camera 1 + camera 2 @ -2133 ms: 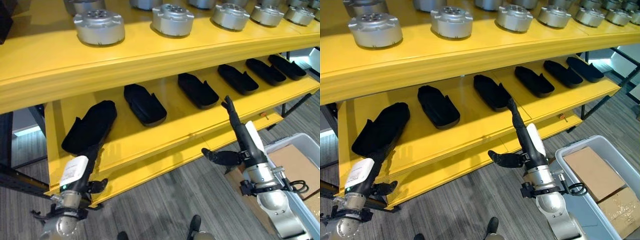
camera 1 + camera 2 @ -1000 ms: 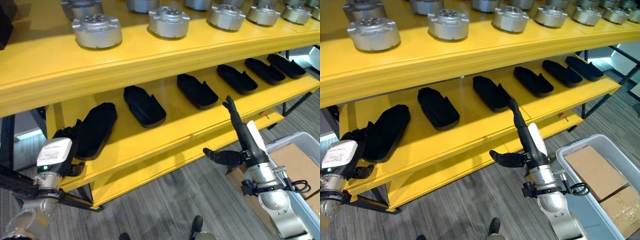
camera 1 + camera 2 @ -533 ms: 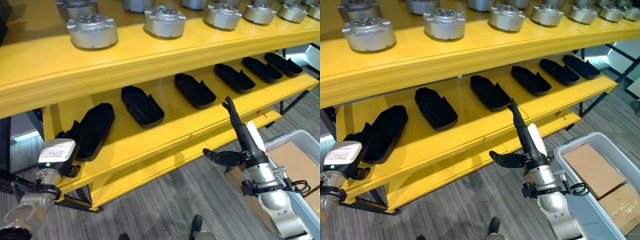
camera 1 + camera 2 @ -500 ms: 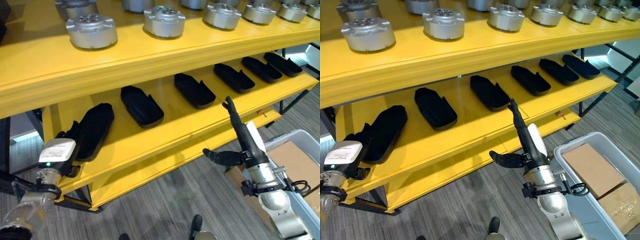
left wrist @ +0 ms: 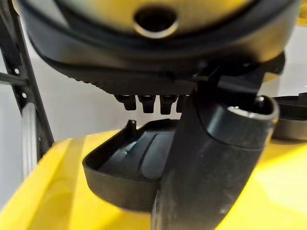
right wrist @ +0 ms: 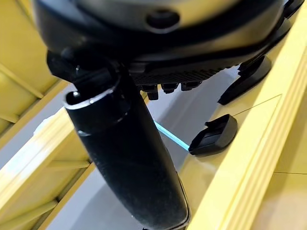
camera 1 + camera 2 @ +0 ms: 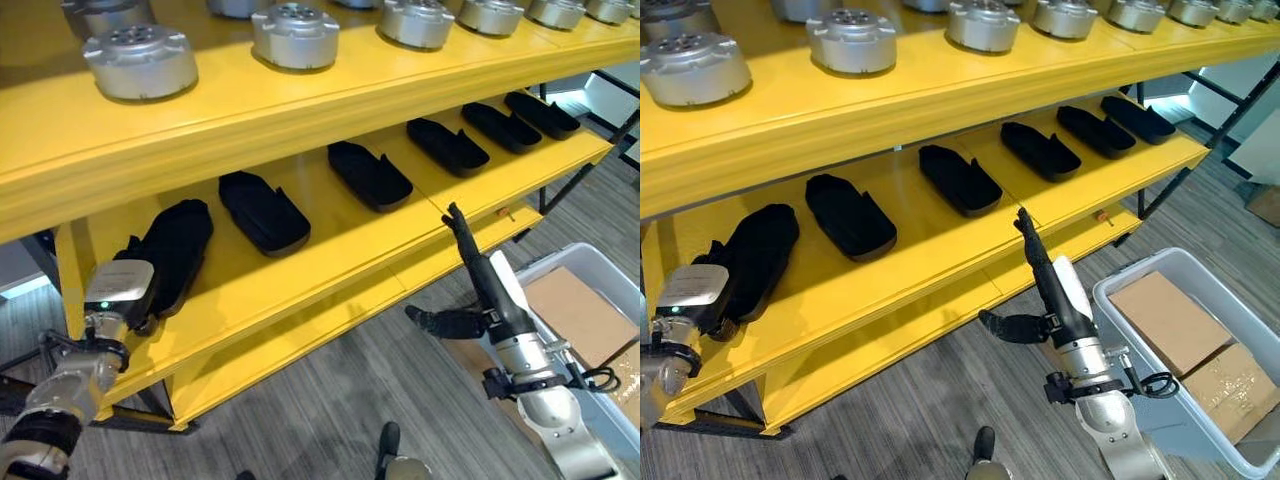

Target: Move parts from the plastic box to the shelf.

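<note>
On the yellow shelf (image 7: 330,262), six black parts lie in a row; the leftmost black part (image 7: 176,250) sits at its left end. The left hand (image 7: 125,290) rests against it, grip unclear. The right hand (image 7: 470,270), fingers straight, hovers before the shelf, beside the plastic box (image 7: 1140,400).

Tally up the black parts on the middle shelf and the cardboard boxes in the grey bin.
Black parts: 6
Cardboard boxes: 2
Total: 8
</note>
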Controlling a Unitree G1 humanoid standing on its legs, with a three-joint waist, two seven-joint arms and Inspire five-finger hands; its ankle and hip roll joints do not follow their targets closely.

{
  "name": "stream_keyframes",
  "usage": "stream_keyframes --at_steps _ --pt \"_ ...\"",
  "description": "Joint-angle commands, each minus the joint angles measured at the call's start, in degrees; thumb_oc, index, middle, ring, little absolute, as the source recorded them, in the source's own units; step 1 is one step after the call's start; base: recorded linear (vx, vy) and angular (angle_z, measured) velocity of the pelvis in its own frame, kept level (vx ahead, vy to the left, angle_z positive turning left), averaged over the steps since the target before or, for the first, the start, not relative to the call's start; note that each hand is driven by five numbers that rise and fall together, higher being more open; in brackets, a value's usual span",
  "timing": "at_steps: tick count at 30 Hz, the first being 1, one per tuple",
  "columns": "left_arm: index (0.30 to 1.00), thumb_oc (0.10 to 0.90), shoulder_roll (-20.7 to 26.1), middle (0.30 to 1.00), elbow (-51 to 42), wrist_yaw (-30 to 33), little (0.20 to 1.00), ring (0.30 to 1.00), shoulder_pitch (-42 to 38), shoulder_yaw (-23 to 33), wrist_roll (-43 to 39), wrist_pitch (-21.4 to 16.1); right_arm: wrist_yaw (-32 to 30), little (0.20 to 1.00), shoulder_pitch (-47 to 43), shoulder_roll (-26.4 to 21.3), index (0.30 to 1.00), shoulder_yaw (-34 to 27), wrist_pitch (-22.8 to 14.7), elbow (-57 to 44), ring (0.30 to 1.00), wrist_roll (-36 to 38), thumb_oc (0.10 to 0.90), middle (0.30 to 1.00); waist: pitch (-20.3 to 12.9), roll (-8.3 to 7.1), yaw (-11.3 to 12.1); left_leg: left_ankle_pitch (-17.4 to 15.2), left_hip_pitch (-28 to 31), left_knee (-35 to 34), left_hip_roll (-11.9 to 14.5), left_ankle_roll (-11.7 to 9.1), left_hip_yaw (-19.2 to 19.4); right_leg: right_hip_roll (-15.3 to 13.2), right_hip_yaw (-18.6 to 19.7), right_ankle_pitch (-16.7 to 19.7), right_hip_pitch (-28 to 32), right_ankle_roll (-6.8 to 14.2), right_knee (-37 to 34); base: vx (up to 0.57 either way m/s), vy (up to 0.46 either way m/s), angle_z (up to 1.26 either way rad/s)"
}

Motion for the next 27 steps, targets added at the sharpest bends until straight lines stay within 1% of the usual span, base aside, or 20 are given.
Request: stream_keyframes --at_steps 1,2,3,4,5,6,8,9,11,13,14,15,16,18,19,20,21,22,25,27 --pt "1.000 0.900 4.1 1.000 -0.3 -0.7 1.000 1.000 -9.8 3.2 -4.9 -1.8 -1.3 1.000 -5.7 -1.1 1.000 -4.0 -4.5 -7.7 1.000 1.3 0.900 1.000 1.3 -0.40 0.4 -7.4 6.3 -0.4 -2.1 2.9 3.3 -4.9 -0.8 -2.7 4.0 6.8 3.3 0.02 0.006 -0.03" --pt "1.000 0.900 4.0 1.000 0.0 -1.5 1.000 1.000 -9.7 3.0 -5.7 -2.1 -1.1 1.000 -5.5 -0.8 1.000 -3.9 -4.5 -7.8 1.000 1.5 0.900 1.000 1.3 -0.36 0.3 -7.5 6.4 -0.4 -2.2 2.9 3.3 -4.9 -0.7 -2.8 4.1 6.8 3.3 0.00 0.000 0.00" --pt "1.000 0.900 3.9 1.000 -0.8 -4.6 1.000 1.000 -9.6 2.8 -8.3 -3.0 -0.7 1.000 -5.3 -0.5 1.000 -4.4 -4.2 -7.8 1.000 2.0 0.900 1.000 1.2 -0.27 0.2 -7.5 6.6 -0.4 -2.2 2.9 3.4 -4.9 -0.6 -2.8 4.2 6.7 3.3 0.00 0.000 0.00" --pt "1.000 0.900 3.9 1.000 -0.2 -5.3 1.000 1.000 -9.6 2.6 -8.9 -3.6 -0.4 1.000 -5.3 -0.4 1.000 -4.3 -4.3 -7.8 1.000 2.3 0.900 1.000 1.2 -0.23 0.1 -7.5 6.7 -0.4 -2.2 2.9 3.5 -5.0 -0.5 -2.7 4.2 6.7 3.2 0.00 0.000 0.00" --pt "1.000 0.900 3.9 1.000 -0.5 -9.1 1.000 1.000 -9.4 1.7 -12.3 -5.1 0.1 1.000 -5.3 0.1 1.000 -4.4 -4.2 -7.7 1.000 3.0 0.900 1.000 1.2 -0.12 -0.1 -7.6 6.8 -0.4 -2.2 2.9 3.5 -5.0 -0.5 -2.6 4.2 6.7 3.2 0.00 0.000 0.00" --pt "1.000 0.900 4.1 1.000 -0.5 -9.4 1.000 1.000 -9.5 1.6 -12.6 -5.1 0.1 1.000 -5.2 0.1 1.000 -4.5 -4.2 -7.8 1.000 3.1 0.900 1.000 1.2 -0.16 0.0 -7.6 6.8 -0.4 -2.2 2.9 3.6 -4.9 -0.5 -2.6 4.1 6.7 3.2 0.00 0.000 0.00" --pt "1.000 0.900 4.3 1.000 -1.4 -12.4 1.000 1.000 -8.8 1.2 -15.5 -6.2 0.6 1.000 -5.0 0.6 1.000 -4.5 -4.4 -8.0 1.000 3.7 0.900 1.000 1.2 0.04 -0.1 -7.6 6.9 -0.4 -2.2 2.9 3.7 -5.0 -0.4 -2.6 4.1 6.7 3.2 0.00 0.004 -0.04" --pt "1.000 0.900 4.7 1.000 -0.9 -17.6 1.000 1.000 -8.7 -0.5 -18.7 -6.8 1.2 1.000 -4.9 1.2 1.000 -4.7 -4.3 -7.9 1.000 4.3 0.900 1.000 1.3 0.23 -0.4 -7.7 7.1 -0.4 -2.2 2.9 3.7 -5.1 -0.5 -2.5 4.1 6.7 3.3 0.00 0.003 -0.05" --pt "1.000 0.900 4.6 1.000 -1.1 -21.1 1.000 1.000 -7.6 -1.2 -21.8 -6.5 1.8 1.000 -4.6 1.8 1.000 -4.5 -4.2 -8.2 1.000 4.7 0.900 1.000 1.3 0.32 -0.4 -7.7 7.2 -0.4 -2.2 2.9 3.7 -5.1 -0.3 -2.5 4.1 6.7 3.3 0.00 0.001 -0.03" --pt "1.000 0.900 3.8 1.000 -1.1 -25.5 1.000 1.000 -6.2 -1.1 -26.6 -5.7 2.1 1.000 -4.2 2.3 1.000 -4.7 -3.9 -8.5 1.000 4.9 0.900 1.000 1.2 0.34 -0.4 -7.8 7.3 -0.4 -2.2 3.0 3.8 -5.1 -0.3 -2.4 4.1 6.7 3.5 0.00 -0.002 -0.02" --pt "1.000 0.900 2.7 1.000 0.0 -27.1 1.000 1.000 -5.2 -1.0 -29.0 -4.5 2.3 1.000 -4.1 2.7 1.000 -4.6 -3.6 -8.7 1.000 5.1 0.900 1.000 1.2 0.35 -0.5 -7.9 7.4 -0.4 -2.3 3.0 3.9 -5.1 -0.3 -2.4 4.1 6.6 3.5 0.00 0.000 0.00" --pt "1.000 0.900 2.5 1.000 -0.4 -28.5 1.000 1.000 -4.6 -0.7 -30.3 -4.3 2.5 1.000 -3.8 2.8 1.000 -4.8 -3.4 -8.9 1.000 5.0 0.900 1.000 1.1 0.39 -0.5 -7.9 7.4 -0.4 -2.3 3.0 3.9 -5.1 -0.2 -2.3 4.1 6.6 3.5 0.00 0.000 0.00" --pt "1.000 0.900 2.6 1.000 -1.2 -29.4 1.000 1.000 -3.9 -0.5 -31.4 -4.1 2.7 1.000 -3.5 2.8 1.000 -4.9 -3.4 -9.1 1.000 5.0 0.900 1.000 1.0 0.40 -0.5 -7.9 7.5 -0.4 -2.3 3.0 4.0 -5.1 -0.1 -2.3 4.1 6.6 3.5 0.00 0.000 0.00" --pt "1.000 0.900 1.5 1.000 0.5 -29.7 1.000 1.000 -3.1 0.2 -32.0 -2.6 2.7 1.000 -3.2 3.1 1.000 -4.6 -2.8 -9.0 1.000 4.8 0.900 1.000 1.0 0.41 -0.5 -8.0 7.6 -0.4 -2.3 3.1 4.0 -5.1 -0.1 -2.3 4.1 6.6 3.5 0.00 0.000 0.00" --pt "1.000 0.900 1.4 1.000 0.5 -29.7 1.000 1.000 -3.1 0.2 -32.0 -2.6 2.7 1.000 -3.2 3.0 1.000 -4.6 -2.8 -9.0 1.000 4.8 0.900 1.000 1.0 0.43 -0.5 -8.0 7.6 -0.4 -2.3 3.1 4.0 -5.1 -0.1 -2.3 4.1 6.6 3.5 0.00 0.000 0.00" --pt "1.000 0.900 0.2 1.000 2.3 -29.9 1.000 1.000 -2.8 0.6 -32.0 -1.6 2.6 1.000 -3.1 3.0 1.000 -4.4 -2.4 -9.0 1.000 4.3 0.900 1.000 0.9 0.48 -0.5 -8.0 7.6 -0.4 -2.3 3.1 4.0 -5.1 -0.1 -2.3 4.1 6.6 3.4 0.00 0.000 0.00" --pt "1.000 0.900 0.2 1.000 2.3 -29.9 1.000 1.000 -2.8 0.6 -32.0 -1.6 2.6 1.000 -3.1 3.0 1.000 -4.4 -2.4 -9.0 1.000 4.3 0.900 1.000 0.9 0.48 -0.5 -8.0 7.6 -0.4 -2.3 3.1 4.0 -5.1 -0.1 -2.3 4.1 6.6 3.4 0.00 0.000 0.00" --pt "1.000 0.900 -0.7 1.000 0.7 -31.3 1.000 1.000 -0.5 1.8 -34.0 -1.1 2.9 1.000 -2.5 3.0 1.000 -4.9 -2.0 -9.4 1.000 3.9 0.900 1.000 0.9 0.44 -0.3 -8.0 7.6 -0.4 -2.3 3.2 4.0 -5.1 -0.1 -2.3 4.2 6.6 3.4 0.00 0.000 0.00" --pt "1.000 0.900 -2.1 1.000 0.1 -32.0 1.000 1.000 1.9 3.3 -36.4 0.1 3.1 1.000 -2.2 2.8 1.000 -5.1 -1.4 -9.4 1.000 3.9 0.900 1.000 0.7 0.53 -0.2 -8.0 7.7 -0.4 -2.4 3.3 4.0 -5.1 -0.1 -2.4 4.2 6.5 3.5 0.00 -0.002 -0.01" --pt "1.000 0.900 -2.5 1.000 0.1 -32.3 1.000 1.000 2.7 3.7 -36.3 0.7 3.1 1.000 -2.1 2.8 1.000 -5.3 -1.2 -9.4 1.000 3.7 0.900 1.000 0.6 0.53 -0.1 -8.1 7.7 -0.4 -2.4 3.4 4.0 -5.1 -0.1 -2.4 4.2 6.5 3.5 0.00 0.000 0.00"
